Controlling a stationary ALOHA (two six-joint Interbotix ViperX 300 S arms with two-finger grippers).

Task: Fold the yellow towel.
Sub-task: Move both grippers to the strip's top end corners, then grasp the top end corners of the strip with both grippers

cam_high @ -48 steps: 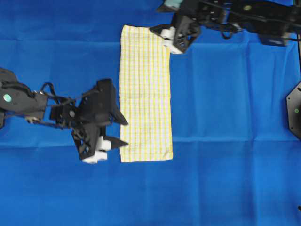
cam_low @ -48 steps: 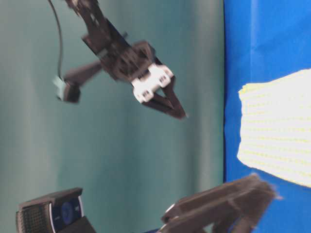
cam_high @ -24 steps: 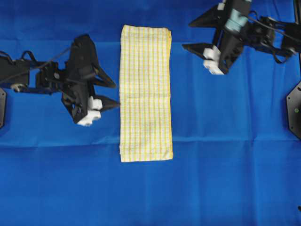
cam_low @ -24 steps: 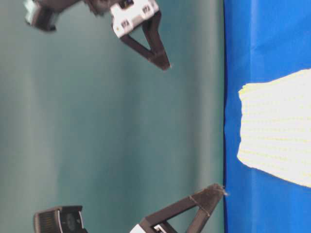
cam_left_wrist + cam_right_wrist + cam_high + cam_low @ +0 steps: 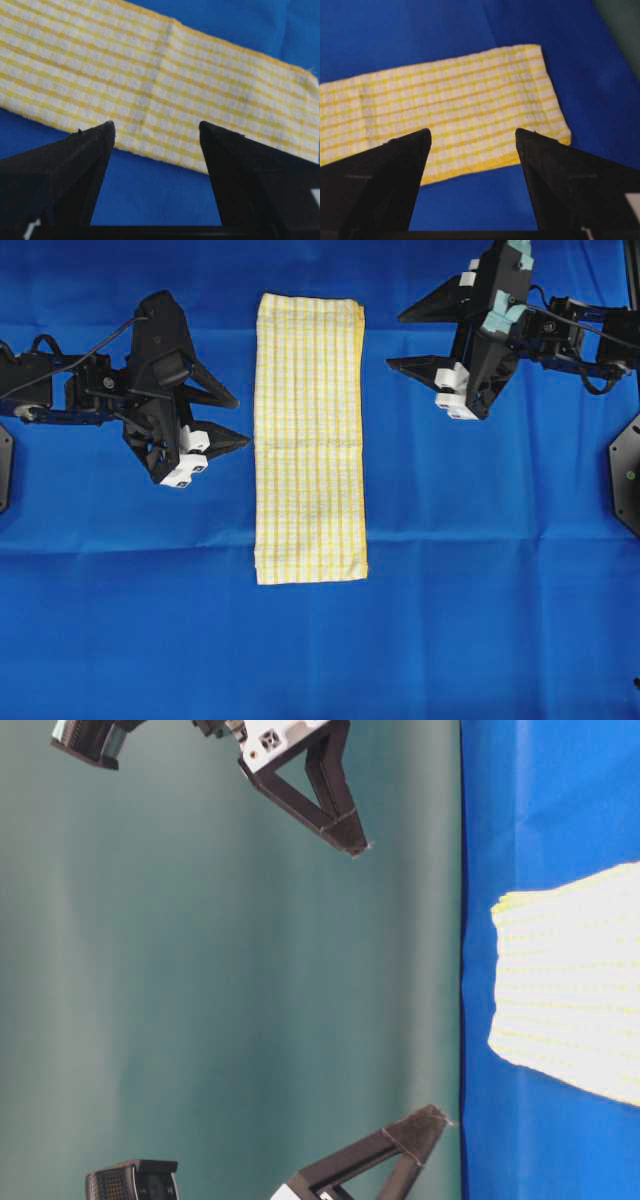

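**Overhead view: folded towel lies alone, both pincers wide and off it**

Overhead, the yellow towel [image 5: 309, 438] lies as a long narrow strip on the blue sheet [image 5: 320, 650], running from twelve o'clock down toward six o'clock, a little above the middle of the picture. It looks doubled over lengthwise; stacked edges show along its right side near the top end. Its checks are fine yellow lines on white.

At nine o'clock from the towel sits the left gripper [image 5: 227, 419], its two black fingers spread and pointing at the towel's left edge. The tips stop just beside the cloth without touching it. Nothing is between them.

At about two o'clock from the towel's middle sits the right gripper [image 5: 401, 338], fingers also spread apart and pointing toward the towel's upper right side. It stands clearly apart from the cloth and carries nothing.

From the left wrist camera, the left gripper [image 5: 157, 134] frames the towel [image 5: 160, 85] between two dark fingers, with blue sheet [image 5: 155, 200] showing in the gap below the cloth's near edge. A crease crosses the cloth.

From the right wrist camera, the right gripper [image 5: 473, 136] likewise frames one end of the towel [image 5: 445, 105], its layered corner at three o'clock, with blue sheet [image 5: 470, 200] beneath.

The table-level view is turned on its side: the towel [image 5: 570, 990] shows at three o'clock on the blue sheet [image 5: 520, 820], and a gripper's fingers hang clear of it at twelve o'clock and six o'clock.
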